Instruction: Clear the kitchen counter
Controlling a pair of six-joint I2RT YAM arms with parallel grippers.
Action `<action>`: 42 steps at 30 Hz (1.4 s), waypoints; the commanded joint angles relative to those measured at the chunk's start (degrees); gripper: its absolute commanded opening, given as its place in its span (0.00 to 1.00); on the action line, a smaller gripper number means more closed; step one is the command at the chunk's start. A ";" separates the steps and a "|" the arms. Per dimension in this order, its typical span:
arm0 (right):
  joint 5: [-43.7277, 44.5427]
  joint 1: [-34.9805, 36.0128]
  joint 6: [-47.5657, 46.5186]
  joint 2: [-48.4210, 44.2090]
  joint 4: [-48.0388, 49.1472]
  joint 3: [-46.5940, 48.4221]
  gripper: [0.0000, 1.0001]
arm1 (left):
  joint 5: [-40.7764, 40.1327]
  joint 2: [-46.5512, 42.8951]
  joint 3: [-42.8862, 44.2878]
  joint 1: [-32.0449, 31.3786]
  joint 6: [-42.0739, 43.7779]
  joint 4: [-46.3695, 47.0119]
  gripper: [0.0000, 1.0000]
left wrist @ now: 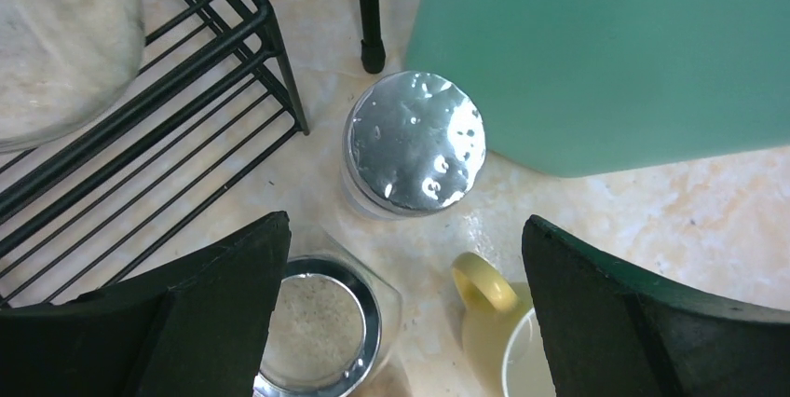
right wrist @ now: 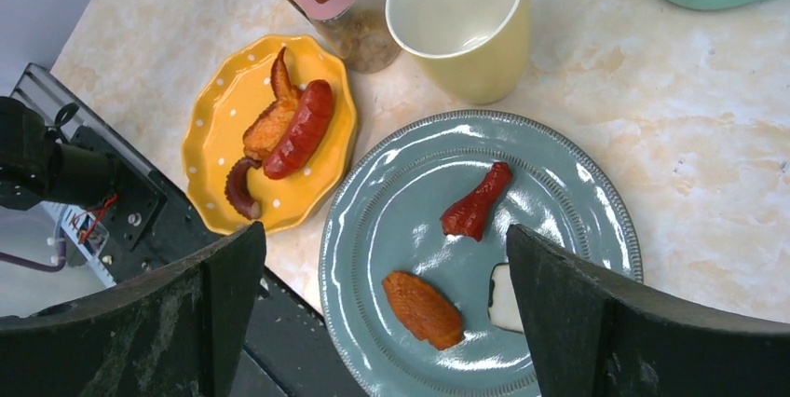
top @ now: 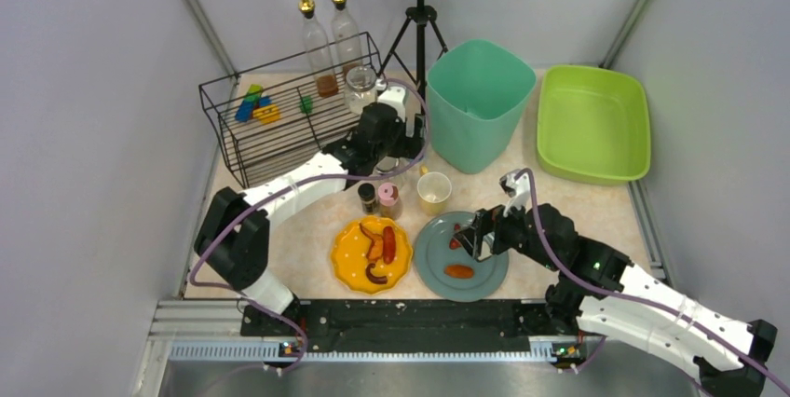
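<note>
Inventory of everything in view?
kitchen counter: 1, beige, underneath
wire rack: 1, black, back left
oil bottles: 2, clear, on rack
bin: 1, teal, back centre
tub: 1, green, back right
mug: 1, yellow, centre
spice shakers: 2, clear, by mug
lidded jar: 1, clear, beside bin
dotted plate: 1, yellow, front centre
ridged plate: 1, blue-grey, its right
left end effector: 1, black, open, above jar
right end effector: 1, black, open, above ridged plate

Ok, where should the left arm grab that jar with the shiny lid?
Probably by the sides just under the lid, coming straight down. The jar stands upright, with the wire rack, a stand leg and the teal bin close around it, so the top is the free side. The left pincer is open.
</note>
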 commanded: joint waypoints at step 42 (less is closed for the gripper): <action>-4.70 -0.13 2.37 0.47 5.50 -2.22 0.99 | -5.78 11.03 -4.53 -2.78 7.25 26.99 0.78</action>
